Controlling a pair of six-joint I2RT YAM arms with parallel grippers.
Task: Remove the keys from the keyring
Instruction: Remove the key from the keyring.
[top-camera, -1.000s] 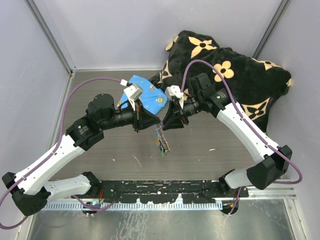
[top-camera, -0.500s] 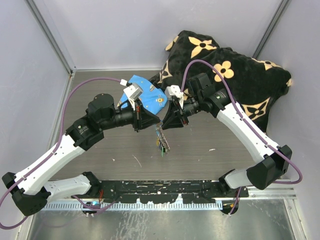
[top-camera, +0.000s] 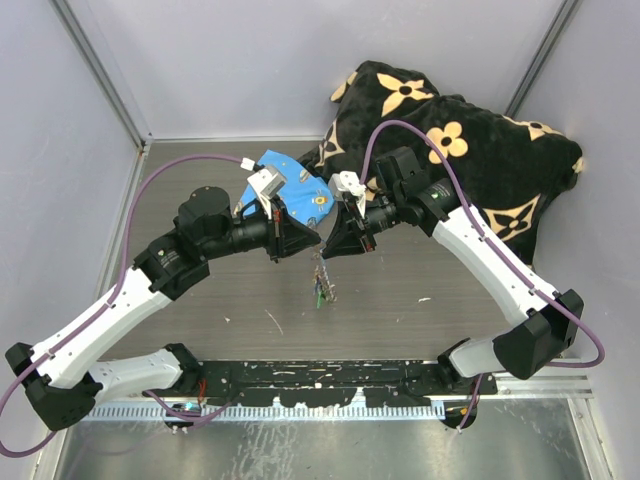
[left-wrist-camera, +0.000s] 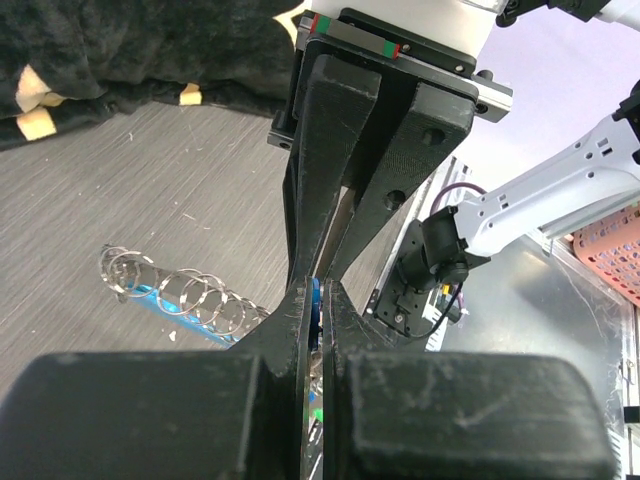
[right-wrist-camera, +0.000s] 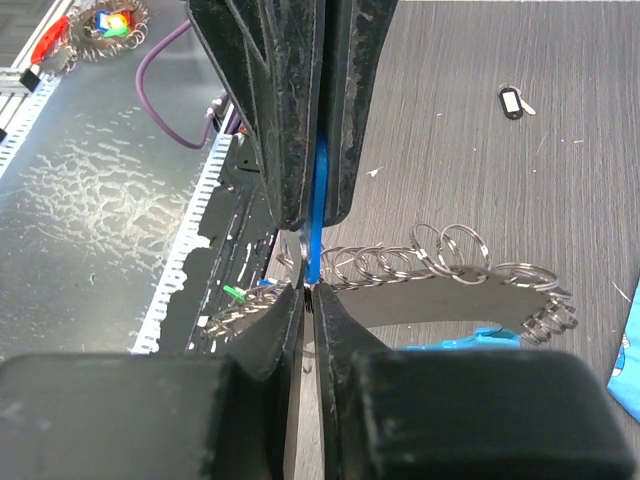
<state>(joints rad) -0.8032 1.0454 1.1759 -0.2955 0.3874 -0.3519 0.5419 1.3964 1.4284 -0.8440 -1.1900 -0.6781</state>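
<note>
While the left end effector (left-wrist-camera: 318, 303) and right end effector (right-wrist-camera: 306, 292) each pinch the keyring (right-wrist-camera: 440, 258), keys (top-camera: 320, 292) hang on it, so removal seems barely begun.

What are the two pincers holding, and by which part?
Both the left pincer and right pincer pinch the keyring by a thin blue strip; its rings hang free.

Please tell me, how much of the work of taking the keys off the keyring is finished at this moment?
Done: one dark-headed key lies alone on the table, apparently off. In hand: left end effector and right end effector both pinch a blue piece on the keyring. Left: a green key head hangs on it.
</note>
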